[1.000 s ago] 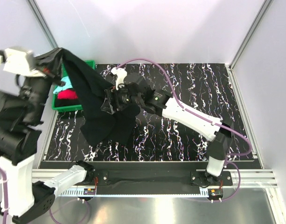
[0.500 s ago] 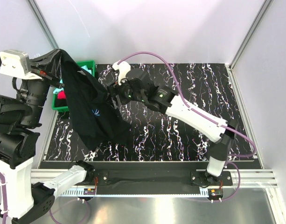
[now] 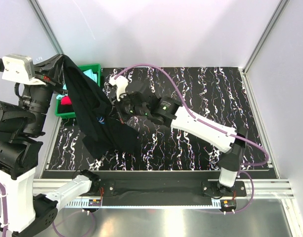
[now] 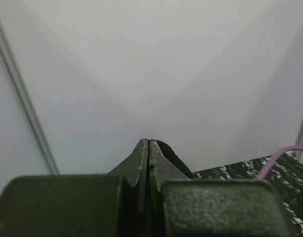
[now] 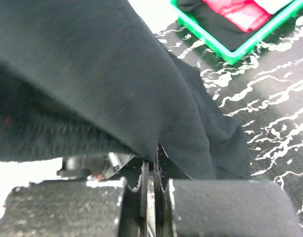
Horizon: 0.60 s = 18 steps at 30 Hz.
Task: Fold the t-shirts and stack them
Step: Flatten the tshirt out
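The black t-shirt is matt cloth, the green crate smooth plastic.

A large black cloth t-shirt hangs between left gripper and right gripper. A green plastic crate sits behind.

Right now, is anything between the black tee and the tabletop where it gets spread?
Nothing visible. The black tee hangs from the left gripper and right gripper, jaws shut, over the tabletop; the green crate sits aside, far-left.

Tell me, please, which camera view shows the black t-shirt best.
The top external view: it shows almost the whole black t-shirt hanging. The right wrist shows only close-up cloth; the left wrist, a dark sliver.
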Motion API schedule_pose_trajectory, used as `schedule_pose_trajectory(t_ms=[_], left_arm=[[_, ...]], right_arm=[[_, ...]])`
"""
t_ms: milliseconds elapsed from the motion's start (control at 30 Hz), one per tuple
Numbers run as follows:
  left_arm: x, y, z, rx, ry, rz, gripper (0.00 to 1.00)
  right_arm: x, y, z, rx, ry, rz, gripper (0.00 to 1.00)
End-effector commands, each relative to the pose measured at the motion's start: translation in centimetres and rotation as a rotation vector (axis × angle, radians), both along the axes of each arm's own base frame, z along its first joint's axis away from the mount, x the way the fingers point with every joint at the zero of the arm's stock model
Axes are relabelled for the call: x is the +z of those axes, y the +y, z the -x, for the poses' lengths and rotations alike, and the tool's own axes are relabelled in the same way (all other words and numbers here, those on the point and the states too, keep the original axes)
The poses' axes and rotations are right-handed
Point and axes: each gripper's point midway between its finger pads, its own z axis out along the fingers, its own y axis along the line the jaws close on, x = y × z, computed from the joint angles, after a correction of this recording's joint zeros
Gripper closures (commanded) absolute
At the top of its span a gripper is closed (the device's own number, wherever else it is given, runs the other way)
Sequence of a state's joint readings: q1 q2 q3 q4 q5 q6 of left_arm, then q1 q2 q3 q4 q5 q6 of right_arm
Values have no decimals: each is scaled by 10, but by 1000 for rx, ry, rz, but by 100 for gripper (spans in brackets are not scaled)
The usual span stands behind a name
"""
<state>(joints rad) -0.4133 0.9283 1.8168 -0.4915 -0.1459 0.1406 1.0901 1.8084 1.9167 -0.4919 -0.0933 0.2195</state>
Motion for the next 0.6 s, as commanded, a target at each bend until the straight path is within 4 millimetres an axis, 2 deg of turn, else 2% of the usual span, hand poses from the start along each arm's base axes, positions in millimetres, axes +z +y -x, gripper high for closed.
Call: schedule_pose_trajectory(t_ms=[0,33,133,200,233,267,300,333,367,400,433,467,533,567], left_arm=[[27,35,26,134,-104,1,100],[31,42,31,162,-117,-1,100],[61,74,75,245,-223,28,100],[74,83,95,258,-276,35,100],[81,87,105,257,-303,44,100],[94,93,125,248,-356,63,100],[101,95,134,243,-385,70,100],[107,97,142,233,-410,79,100],[119,100,160,212,-463,91,100],[124,99,165,196,-485,96,100],[130,99,173,181,-509,106,100],[136,98,184,152,-542,118,100],[144,96,186,136,-573,128,100],[144,92,180,131,-571,122,100]], right_arm=[[72,-15,27,91,-61,-161,100],[84,-17,35,114,-66,-185,100],[123,-26,75,211,-90,-254,100],[137,-30,88,242,-107,-266,100],[155,-35,95,255,-130,-292,100],[159,-35,98,256,-139,-288,100],[165,-36,103,266,-159,-281,100],[180,-45,108,265,-170,-289,100],[182,-45,108,262,-174,-284,100],[188,-47,110,261,-174,-292,100],[205,-55,113,260,-184,-325,100],[211,-55,114,265,-183,-338,100],[224,-59,117,266,-183,-368,100],[225,-61,115,253,-187,-365,100]])
